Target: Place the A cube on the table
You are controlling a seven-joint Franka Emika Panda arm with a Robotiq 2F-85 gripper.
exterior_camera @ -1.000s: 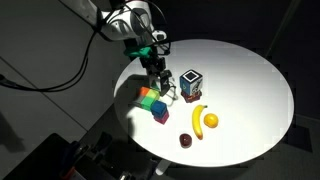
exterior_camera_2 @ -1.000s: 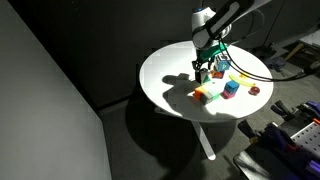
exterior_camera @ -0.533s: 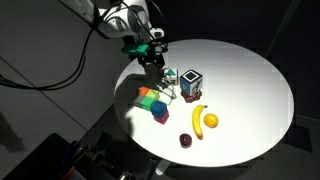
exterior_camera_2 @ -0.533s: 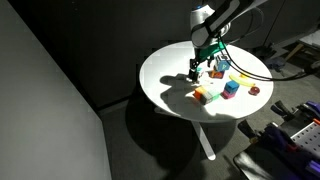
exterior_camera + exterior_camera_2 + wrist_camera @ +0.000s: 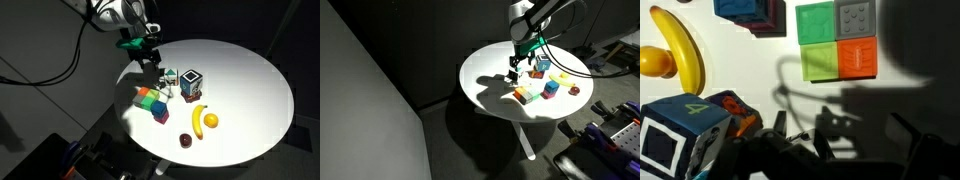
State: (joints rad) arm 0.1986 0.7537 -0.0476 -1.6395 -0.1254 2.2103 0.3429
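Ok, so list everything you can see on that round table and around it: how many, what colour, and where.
table: one, white, round, carries all the objects
A cube: one, small, white with dark print, standing on the table beside the bigger cube
bigger cube: one, white with dark blue print, near the table's middle
coloured blocks: one cluster, green, blue, magenta and orange, towards the table's edge
banana: one, yellow, just past the bigger cube
round fruit: one, yellow-orange, against the banana
small round object: one, dark red, near the edge
arm: one, white and grey, reaching in over the table
pincer: one, dark, open and empty, above the table beside the A cube
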